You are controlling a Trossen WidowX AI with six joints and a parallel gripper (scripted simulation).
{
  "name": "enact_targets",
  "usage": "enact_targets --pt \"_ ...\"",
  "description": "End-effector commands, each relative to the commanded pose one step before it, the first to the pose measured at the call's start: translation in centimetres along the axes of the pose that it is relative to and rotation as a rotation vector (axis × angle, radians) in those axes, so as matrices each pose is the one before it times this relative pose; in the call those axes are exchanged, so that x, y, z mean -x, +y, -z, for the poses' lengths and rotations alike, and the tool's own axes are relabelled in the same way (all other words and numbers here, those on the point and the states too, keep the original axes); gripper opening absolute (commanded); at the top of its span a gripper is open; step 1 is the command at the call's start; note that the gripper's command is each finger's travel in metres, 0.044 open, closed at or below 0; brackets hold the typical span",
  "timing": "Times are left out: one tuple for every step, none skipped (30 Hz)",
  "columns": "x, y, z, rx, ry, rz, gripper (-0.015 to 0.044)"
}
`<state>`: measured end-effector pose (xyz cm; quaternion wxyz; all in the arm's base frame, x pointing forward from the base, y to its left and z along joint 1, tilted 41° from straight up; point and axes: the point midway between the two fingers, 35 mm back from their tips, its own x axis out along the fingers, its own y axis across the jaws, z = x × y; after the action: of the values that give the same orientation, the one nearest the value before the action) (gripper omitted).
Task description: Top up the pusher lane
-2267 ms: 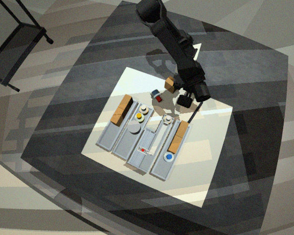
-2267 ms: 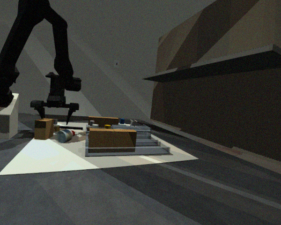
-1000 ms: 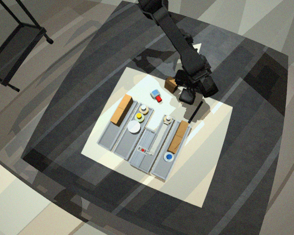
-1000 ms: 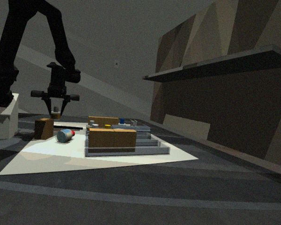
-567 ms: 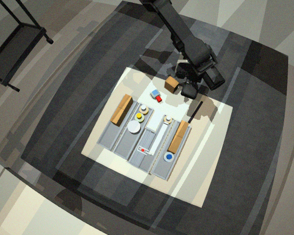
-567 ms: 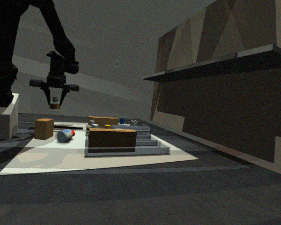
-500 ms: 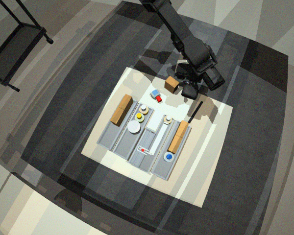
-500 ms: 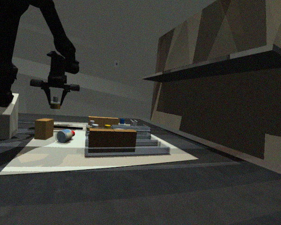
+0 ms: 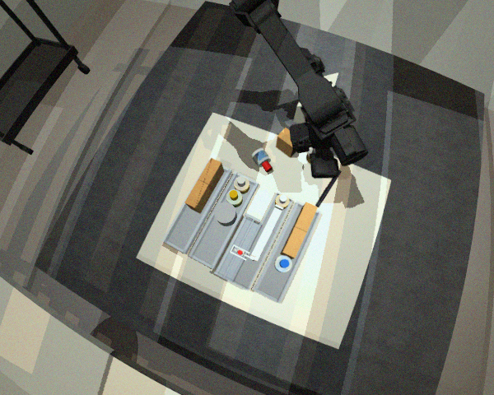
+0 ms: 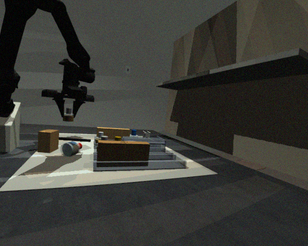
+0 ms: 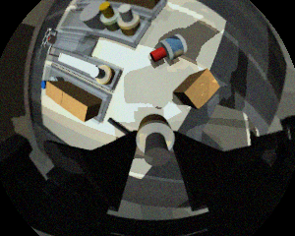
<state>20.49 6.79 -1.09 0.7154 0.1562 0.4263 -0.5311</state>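
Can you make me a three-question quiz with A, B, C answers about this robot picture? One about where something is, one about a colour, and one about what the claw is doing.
1. Where is the small tan jar with the grey lid?
A. up in the air, in the black gripper
B. lying on the mat
C. on the wall shelf

2. What colour is the cap of the grey bottle lying on its side?
A. green
B. red
C. yellow

3. What is the gripper doing?
A. wide open, holding nothing
B. shut on nothing
C. shut on the jar

Answers:
1 A: the exterior view shows the jar hanging between the fingers, high above the pale mat.
2 B: the top view shows a red cap.
3 C: the fingers clamp the jar on both sides.
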Motion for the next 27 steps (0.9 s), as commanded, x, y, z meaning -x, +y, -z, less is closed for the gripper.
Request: enact_targets --pt "-0.329 1.075 -0.655 0.1185 0.00055 -0.00603 0.0" --pt "-0.097 0.156 -0.157 0.0253 0.0007 -0.00039 0.0" --pt "-0.098 0.15 -0.163 0.0253 0.00065 -0.00039 0.0" --pt "-0.1 0.144 -0.169 0.0253 0.00059 -0.00038 0.0" --pt "-0.101 0.138 -0.175 0.0252 0.00053 -0.00037 0.0" --pt "-0.103 0.132 -0.18 0.0252 0.00048 -0.00036 0.0" --pt "-0.105 0.125 -0.185 0.0252 0.00043 -0.00034 0.0" --pt "-0.106 0.118 -0.19 0.0252 0.00037 -0.00032 0.0" --pt "-0.108 0.111 -0.195 0.0252 0.00032 -0.0003 0.0" --pt "-0.09 0.105 -0.192 0.0266 -0.00029 0.00001 0.0" --pt "-0.091 0.098 -0.196 0.0266 -0.00032 0.00005 0.0" --pt "-0.093 0.09 -0.2 0.0266 -0.00034 0.00009 0.0" --pt "-0.094 0.083 -0.203 0.0266 -0.00036 0.00014 0.0" --pt "-0.096 0.075 -0.206 0.0265 -0.00038 0.00019 0.0" --pt "-0.098 0.067 -0.209 0.0265 -0.00039 0.00024 0.0" --pt "-0.099 0.059 -0.212 0.0265 -0.0004 0.00029 0.0" --pt "-0.101 0.052 -0.214 0.0265 -0.00041 0.00034 0.0" --pt "-0.102 0.043 -0.216 0.0265 -0.00042 0.00039 0.0" --pt "-0.104 0.035 -0.218 0.0265 -0.00042 0.00045 0.0" --pt "-0.105 0.027 -0.219 0.0265 -0.00042 0.0005 0.0" --pt "-0.107 0.019 -0.22 0.0265 -0.00041 0.00056 0.0" --pt "-0.108 0.011 -0.221 0.0265 -0.00041 0.00061 0.0" --pt "-0.11 0.002 -0.222 0.0265 -0.0004 0.00067 0.0" --pt "-0.111 -0.006 -0.222 0.0265 -0.00038 0.00072 0.0" --pt "-0.113 -0.014 -0.221 0.0265 -0.00037 0.00077 0.0" --pt "-0.115 -0.023 -0.221 0.0265 -0.00035 0.00083 0.0" --pt "-0.116 -0.031 -0.22 0.0265 -0.00032 0.00088 0.0"
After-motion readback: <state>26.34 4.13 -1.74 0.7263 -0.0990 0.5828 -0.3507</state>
